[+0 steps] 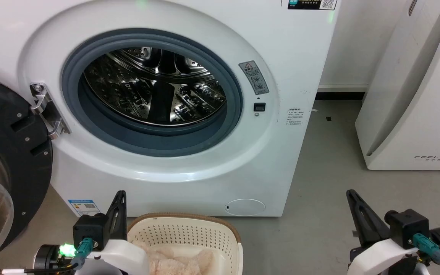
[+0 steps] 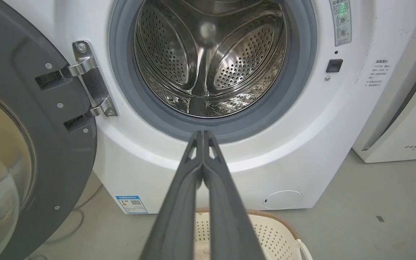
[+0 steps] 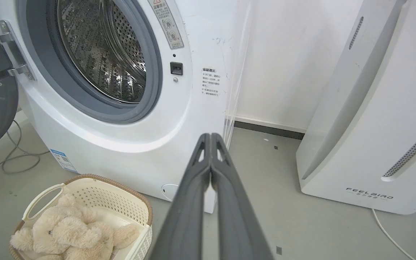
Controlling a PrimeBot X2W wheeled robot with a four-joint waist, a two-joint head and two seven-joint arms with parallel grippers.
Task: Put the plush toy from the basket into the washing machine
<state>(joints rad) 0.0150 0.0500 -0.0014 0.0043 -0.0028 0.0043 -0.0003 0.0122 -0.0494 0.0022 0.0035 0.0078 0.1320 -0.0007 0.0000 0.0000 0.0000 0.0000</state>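
Plush toy: in the basket — before the washing machine (door open).
My left hand: together, empty.
My right hand: likewise.

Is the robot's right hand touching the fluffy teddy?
Apart. Head view: bare floor lies between the right gripper and the plush toy in the basket.

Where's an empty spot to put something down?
The grey floor between the washing machine and the white appliance is bare, also right of the basket. The drum is empty too. The left is crowded: the open door hangs there, with cables on the floor. The plush toy lies in the basket.
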